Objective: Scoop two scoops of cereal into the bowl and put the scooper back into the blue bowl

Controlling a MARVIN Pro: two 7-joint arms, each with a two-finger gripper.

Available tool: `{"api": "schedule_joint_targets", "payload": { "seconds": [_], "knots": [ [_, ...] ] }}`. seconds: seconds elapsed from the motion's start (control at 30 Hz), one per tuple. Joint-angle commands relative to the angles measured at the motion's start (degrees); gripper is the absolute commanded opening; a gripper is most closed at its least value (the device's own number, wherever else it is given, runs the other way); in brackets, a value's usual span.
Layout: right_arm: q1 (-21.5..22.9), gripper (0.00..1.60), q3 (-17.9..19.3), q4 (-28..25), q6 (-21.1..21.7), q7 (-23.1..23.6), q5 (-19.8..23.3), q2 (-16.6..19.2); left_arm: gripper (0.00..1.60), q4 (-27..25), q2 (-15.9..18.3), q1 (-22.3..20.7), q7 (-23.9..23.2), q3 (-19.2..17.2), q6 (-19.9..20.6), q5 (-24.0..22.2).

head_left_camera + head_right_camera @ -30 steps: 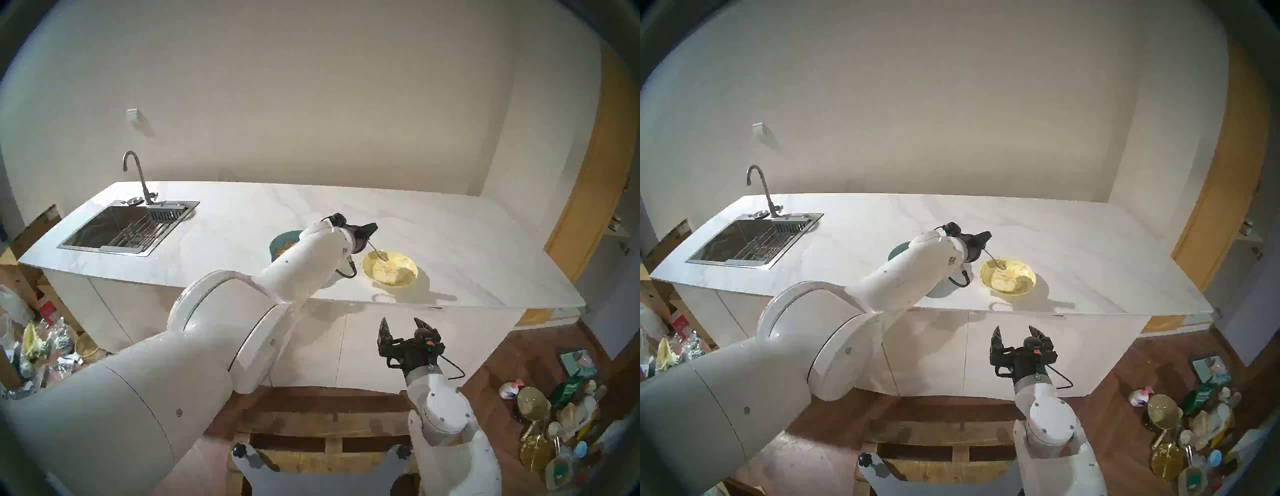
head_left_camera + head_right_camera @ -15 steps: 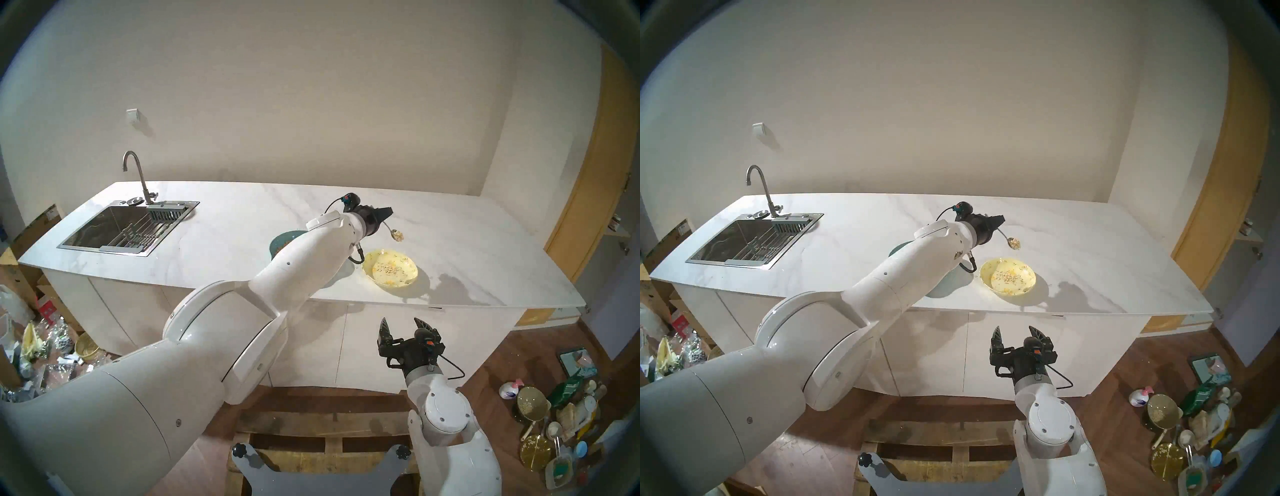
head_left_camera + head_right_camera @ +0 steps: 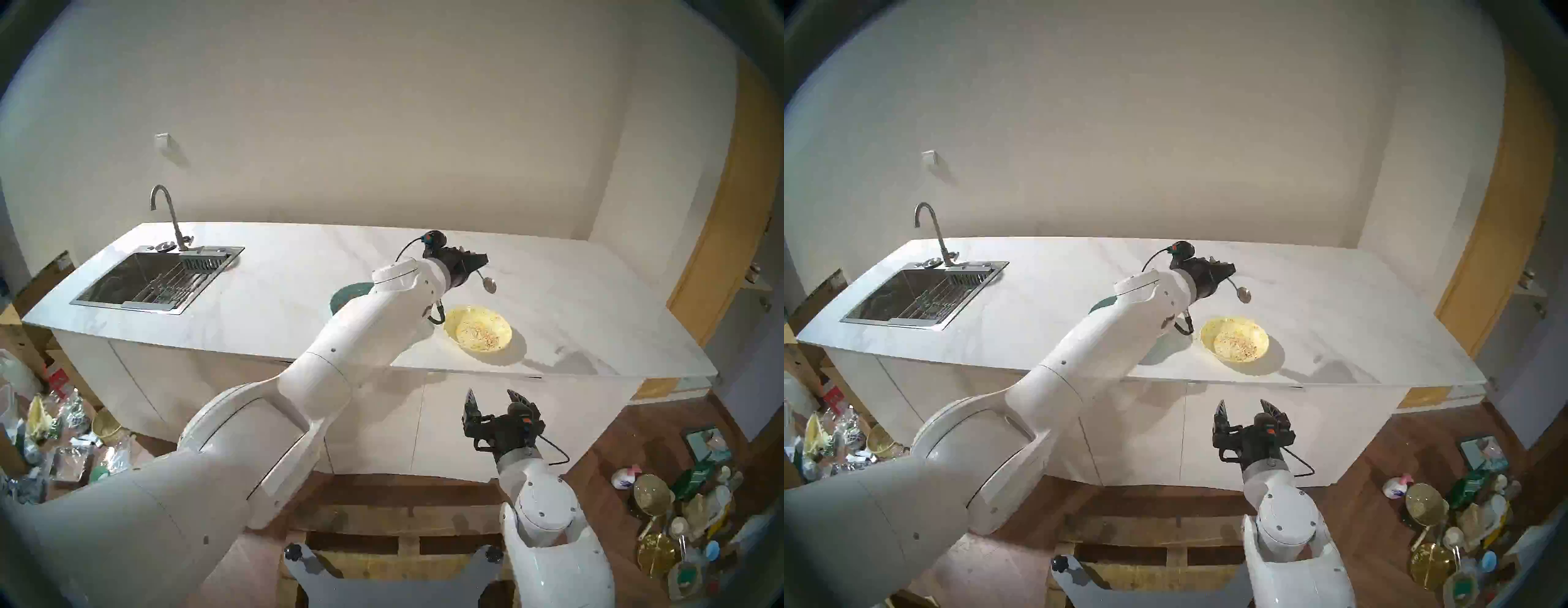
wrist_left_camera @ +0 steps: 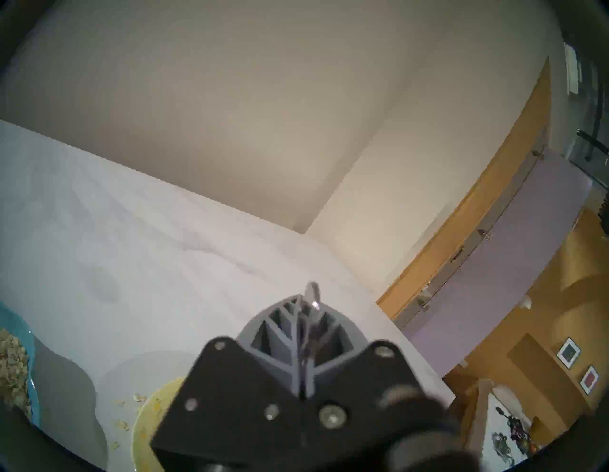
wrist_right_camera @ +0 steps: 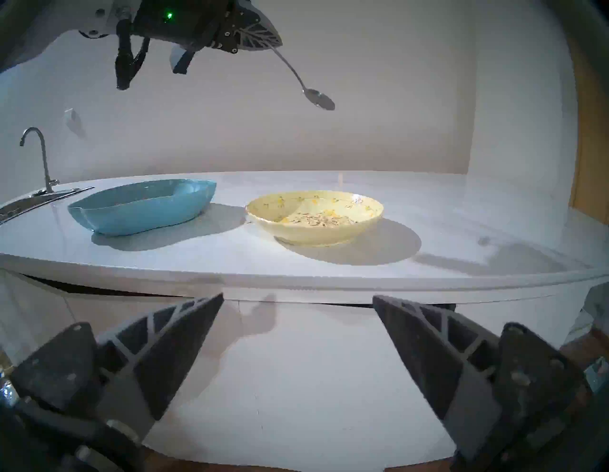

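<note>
My left gripper (image 3: 479, 261) is shut on the handle of the silver spoon (image 3: 491, 284), held high over the counter just behind the pale-yellow dish (image 3: 507, 339). The spoon head (image 5: 319, 99) tilts down and is empty. Cereal (image 3: 479, 331) lies spread in the dish (image 5: 313, 234). The blue bowl (image 3: 345, 293) stands left of the dish, half hidden by my left arm; it shows whole in the right wrist view (image 5: 141, 214). Cereal (image 4: 11, 362) is heaped in it. My right gripper (image 3: 491, 395) is open and empty, below the counter's front edge.
A sink (image 3: 157, 278) with a faucet (image 3: 167, 212) sits at the counter's left end. A few flakes (image 4: 122, 422) lie on the counter between the two bowls. Clutter covers the floor at left (image 3: 55, 429) and right (image 3: 687, 509). A wooden door frame (image 3: 721, 220) stands at right.
My left gripper lifted the spoon from the yellow dish up and back. The spoon held cereal half a second ago and is now empty, and the dish holds more cereal. The right arm has not moved.
</note>
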Motion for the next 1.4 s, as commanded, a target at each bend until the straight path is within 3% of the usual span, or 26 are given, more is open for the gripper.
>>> {"api": "schedule_joint_targets", "payload": {
  "seconds": [0.0, 0.37, 0.53, 0.77, 0.8, 0.97, 1.1, 1.37],
  "knots": [
    [0.28, 1.6, -0.08, -1.48, -0.27, -0.03, 0.06, -0.14, 0.0, -2.48, 0.55, -0.56, 0.48, -0.78, 0.56, -0.41],
    [0.29, 1.6, -0.08, -1.45, -0.28, -0.03, 0.06, -0.14, 0.0, -4.29, 2.02, 0.64, 1.07, -0.27, 1.64, -0.05],
    [0.29, 1.6, -0.08, -1.46, -0.28, -0.03, 0.06, -0.14, 0.0, -5.17, 1.66, 2.07, 2.74, -2.27, 3.26, -2.39],
    [0.3, 1.6, -0.08, -1.44, -0.29, -0.02, 0.06, -0.14, 0.0, -7.77, 0.9, 4.84, 6.2, -8.59, 6.59, -8.09],
    [0.31, 1.6, -0.08, -1.42, -0.3, -0.02, 0.05, -0.14, 0.0, -9.23, 0.82, 5.82, 7.39, -10.93, 8.24, -10.08],
    [0.31, 1.6, -0.08, -1.42, -0.3, -0.02, 0.05, -0.14, 0.0, -14.77, 1.79, 8.77, 10.06, -13.72, 10.81, -12.79],
    [0.29, 1.6, -0.08, -1.45, -0.28, -0.02, 0.05, -0.14, 0.0, -18.1, 1.23, 11.41, 14.61, -18.03, 14.36, -16.56],
    [0.31, 1.6, -0.07, -1.41, -0.3, -0.02, 0.05, -0.14, 0.0, -22.31, 2.38, 13.93, 16.61, -21.14, 15.76, -17.01]
  ]
}}
